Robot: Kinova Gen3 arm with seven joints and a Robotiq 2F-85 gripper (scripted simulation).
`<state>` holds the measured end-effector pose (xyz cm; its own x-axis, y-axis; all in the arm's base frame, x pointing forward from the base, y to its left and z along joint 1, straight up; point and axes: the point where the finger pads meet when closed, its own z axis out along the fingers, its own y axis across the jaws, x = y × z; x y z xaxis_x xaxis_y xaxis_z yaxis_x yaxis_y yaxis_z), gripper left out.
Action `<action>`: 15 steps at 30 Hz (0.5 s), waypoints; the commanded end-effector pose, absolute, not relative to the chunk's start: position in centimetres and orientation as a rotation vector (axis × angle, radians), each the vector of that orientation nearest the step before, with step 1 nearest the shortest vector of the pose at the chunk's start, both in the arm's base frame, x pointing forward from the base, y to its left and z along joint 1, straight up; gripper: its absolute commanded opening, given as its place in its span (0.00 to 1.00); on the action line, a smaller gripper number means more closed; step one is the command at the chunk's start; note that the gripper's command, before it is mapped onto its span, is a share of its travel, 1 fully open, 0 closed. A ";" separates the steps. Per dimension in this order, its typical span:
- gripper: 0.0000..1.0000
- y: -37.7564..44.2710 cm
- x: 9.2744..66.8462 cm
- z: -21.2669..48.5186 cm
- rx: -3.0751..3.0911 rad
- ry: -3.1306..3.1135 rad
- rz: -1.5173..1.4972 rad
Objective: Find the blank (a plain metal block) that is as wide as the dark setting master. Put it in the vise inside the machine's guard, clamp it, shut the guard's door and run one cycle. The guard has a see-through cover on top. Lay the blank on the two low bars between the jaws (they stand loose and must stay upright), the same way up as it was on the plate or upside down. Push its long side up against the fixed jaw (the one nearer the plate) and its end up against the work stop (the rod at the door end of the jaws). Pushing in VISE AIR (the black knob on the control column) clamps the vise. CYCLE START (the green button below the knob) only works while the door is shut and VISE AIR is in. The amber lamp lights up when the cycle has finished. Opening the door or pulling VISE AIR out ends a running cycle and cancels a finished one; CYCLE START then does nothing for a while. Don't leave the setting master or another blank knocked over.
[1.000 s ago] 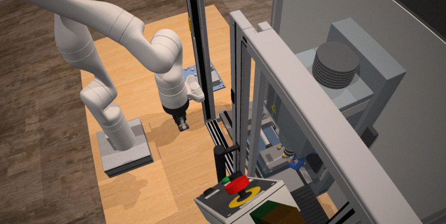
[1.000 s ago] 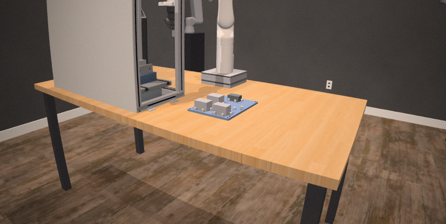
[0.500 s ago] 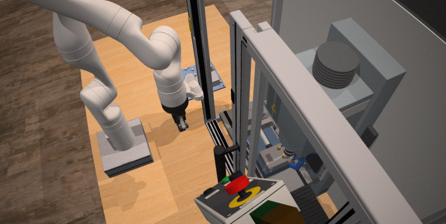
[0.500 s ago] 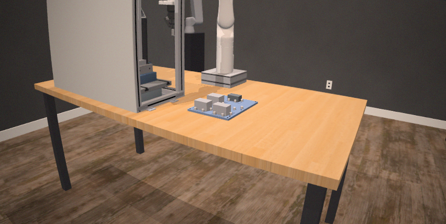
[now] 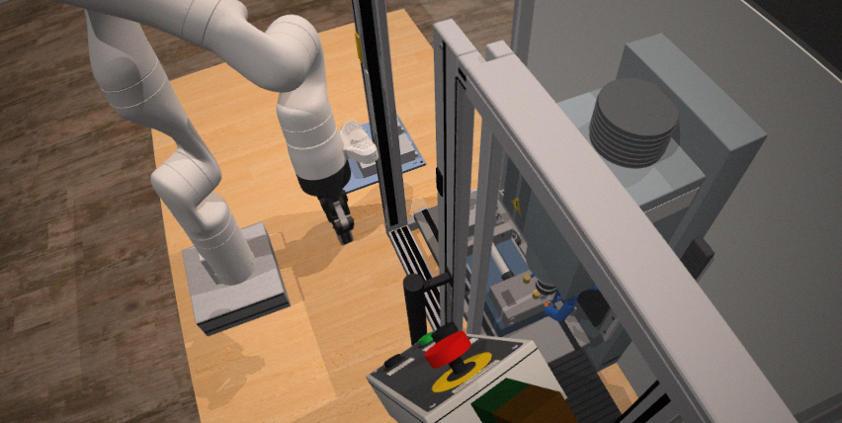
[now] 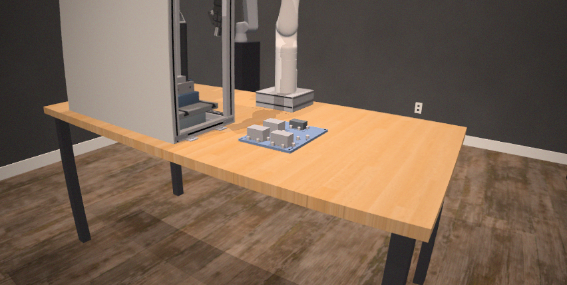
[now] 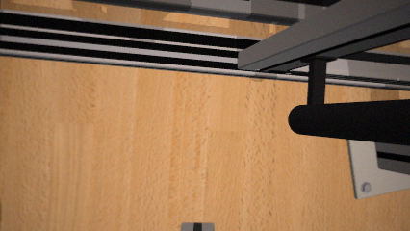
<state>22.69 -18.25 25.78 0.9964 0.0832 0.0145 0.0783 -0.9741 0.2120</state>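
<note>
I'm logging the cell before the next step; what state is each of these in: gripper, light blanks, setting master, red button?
Gripper: shut, empty.
Light blanks: all three on the blue plate, none toppled.
Setting master: upright on the plate.
Red button: pressed or released, cannot tell.

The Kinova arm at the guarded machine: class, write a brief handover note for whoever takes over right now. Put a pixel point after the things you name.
End effector (image 5: 345, 238) (image 6: 217, 32) (image 7: 197, 226): shut, empty, above the table outside the guard, near the black cylindrical door handle (image 5: 415, 307) (image 7: 356, 120).
Job's things: three light-grey metal blanks (image 5: 406, 147) (image 6: 258, 133) and the dark setting master (image 6: 298, 124) stand on the blue plate (image 5: 356, 185) (image 6: 317, 131).
Done: cannot confirm loading or clamping; vise contents unclear.
Left: check vise and door, then finish remaining steps; no finished cycle visible.
</note>
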 end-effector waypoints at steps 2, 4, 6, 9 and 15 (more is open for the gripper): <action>0.10 -19.5 22.9 28.5 2.791 0.147 0.060; 0.10 -20.4 23.0 30.3 2.700 0.164 0.074; 0.10 -20.4 23.0 30.3 2.700 0.164 0.074; 0.10 -20.4 23.0 30.3 2.700 0.164 0.074; 0.10 -20.4 23.0 30.3 2.700 0.164 0.074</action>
